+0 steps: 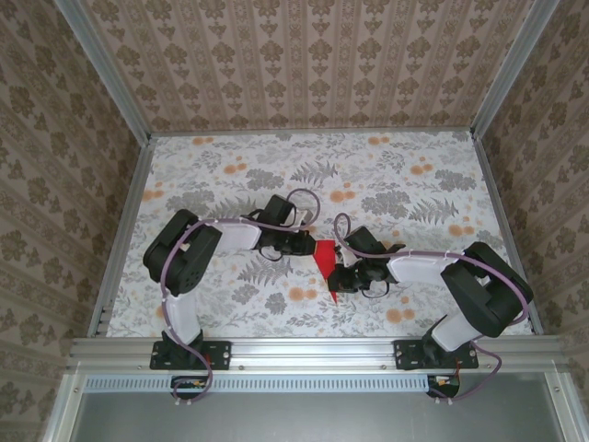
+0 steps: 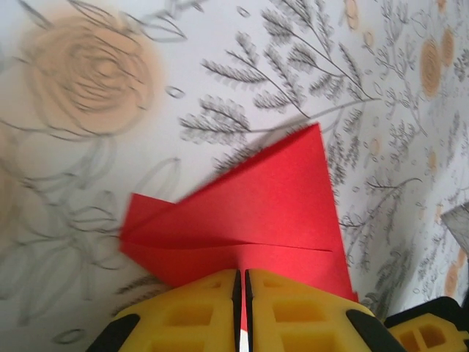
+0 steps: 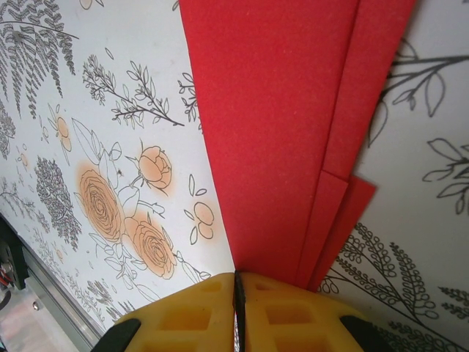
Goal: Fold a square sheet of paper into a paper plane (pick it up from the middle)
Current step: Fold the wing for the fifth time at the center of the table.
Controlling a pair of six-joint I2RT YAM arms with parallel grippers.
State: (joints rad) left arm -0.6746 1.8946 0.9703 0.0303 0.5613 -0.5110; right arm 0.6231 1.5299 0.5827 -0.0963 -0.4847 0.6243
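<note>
Paper plane (image 1: 325, 255) pressed under both my pincers.
My left pincer (image 2: 242, 282) is resting on its wide creased end, and my right pincer (image 3: 238, 282) near its narrow end. It sits mid table (image 1: 230, 175) between my arms, narrow tip toward my bases.

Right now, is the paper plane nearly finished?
Partly. The red paper is already folded into a layered, pointed shape. The left tool and right tool each press on it from above. What is probably left is the last folds.
</note>
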